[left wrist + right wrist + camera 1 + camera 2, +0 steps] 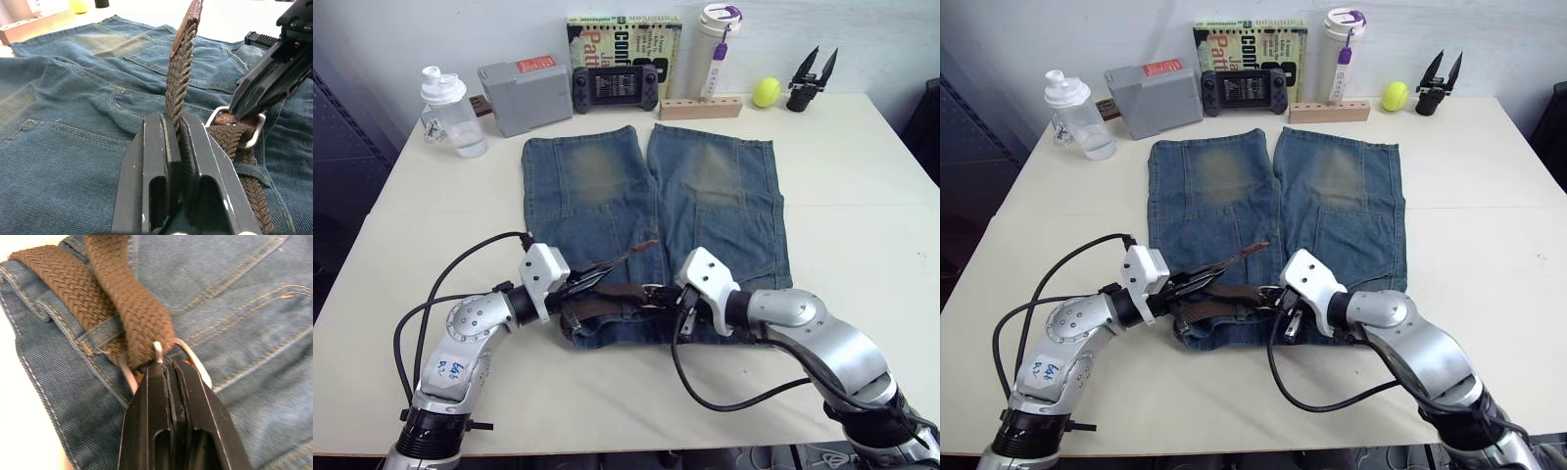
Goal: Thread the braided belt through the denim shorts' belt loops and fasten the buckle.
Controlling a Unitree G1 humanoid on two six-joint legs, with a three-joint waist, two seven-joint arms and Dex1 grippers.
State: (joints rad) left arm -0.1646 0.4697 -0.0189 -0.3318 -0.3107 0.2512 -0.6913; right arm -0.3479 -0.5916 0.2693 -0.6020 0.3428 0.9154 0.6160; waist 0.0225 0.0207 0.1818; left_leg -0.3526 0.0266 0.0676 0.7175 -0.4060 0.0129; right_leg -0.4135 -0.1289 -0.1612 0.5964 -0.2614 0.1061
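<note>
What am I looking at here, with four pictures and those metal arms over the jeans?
It is a two-armed robot. The two wide pictures come from cameras in its head, looking down at a table. The two close-ups come from cameras on its wrists.

On the table lie denim shorts with a braided belt along the waistband. The left gripper has its jaws shut on the belt's loose end, which stands up from them. The right gripper has its jaws closed at the silver buckle, where the strap passes through the frame.

At the back stand a bottle, a grey box, a game console, a book, a tumbler and a yellow ball.
</note>
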